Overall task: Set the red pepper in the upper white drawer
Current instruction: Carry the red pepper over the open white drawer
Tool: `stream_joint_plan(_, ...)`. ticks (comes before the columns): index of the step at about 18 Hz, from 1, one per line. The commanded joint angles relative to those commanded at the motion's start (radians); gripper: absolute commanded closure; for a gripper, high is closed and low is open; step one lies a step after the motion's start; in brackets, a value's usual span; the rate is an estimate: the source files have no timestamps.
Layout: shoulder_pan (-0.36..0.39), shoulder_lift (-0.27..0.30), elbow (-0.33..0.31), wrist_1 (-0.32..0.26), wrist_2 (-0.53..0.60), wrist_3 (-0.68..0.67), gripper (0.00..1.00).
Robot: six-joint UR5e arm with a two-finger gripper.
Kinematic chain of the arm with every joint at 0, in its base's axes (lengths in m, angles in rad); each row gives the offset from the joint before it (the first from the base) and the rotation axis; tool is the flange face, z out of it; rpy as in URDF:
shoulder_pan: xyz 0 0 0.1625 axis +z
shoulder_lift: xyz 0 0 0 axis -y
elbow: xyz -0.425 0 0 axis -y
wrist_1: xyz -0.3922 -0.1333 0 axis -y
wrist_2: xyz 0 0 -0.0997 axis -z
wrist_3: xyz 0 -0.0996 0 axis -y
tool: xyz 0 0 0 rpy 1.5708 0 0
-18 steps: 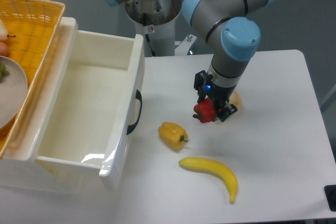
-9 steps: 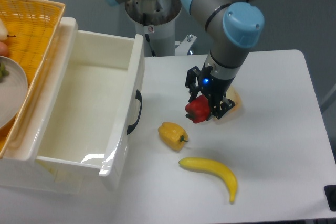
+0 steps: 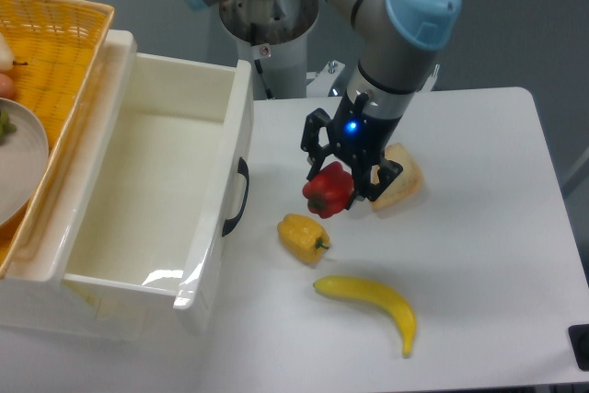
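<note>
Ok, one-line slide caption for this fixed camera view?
Gripper holds the red pepper above the table, beside the open upper white drawer, with the yellow pepper and banana below.

The red pepper (image 3: 328, 190) is glossy red, held in a black claw (image 3: 340, 177) lit by a small blue light. The upper white drawer (image 3: 221, 149) is glossy white with a black handle. A yellow pepper (image 3: 302, 236) and yellow banana (image 3: 373, 305) lie on the white bench (image 3: 479, 255); the basket (image 3: 64, 52) is woven yellow.
</note>
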Motion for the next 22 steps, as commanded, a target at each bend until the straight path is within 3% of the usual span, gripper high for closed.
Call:
stream_joint_plan(14,-0.058,0.052,0.049,0.000,-0.136,-0.276,0.62)
stream_joint_plan(22,-0.118,0.091,0.032,-0.023,-0.140,-0.293,0.62)
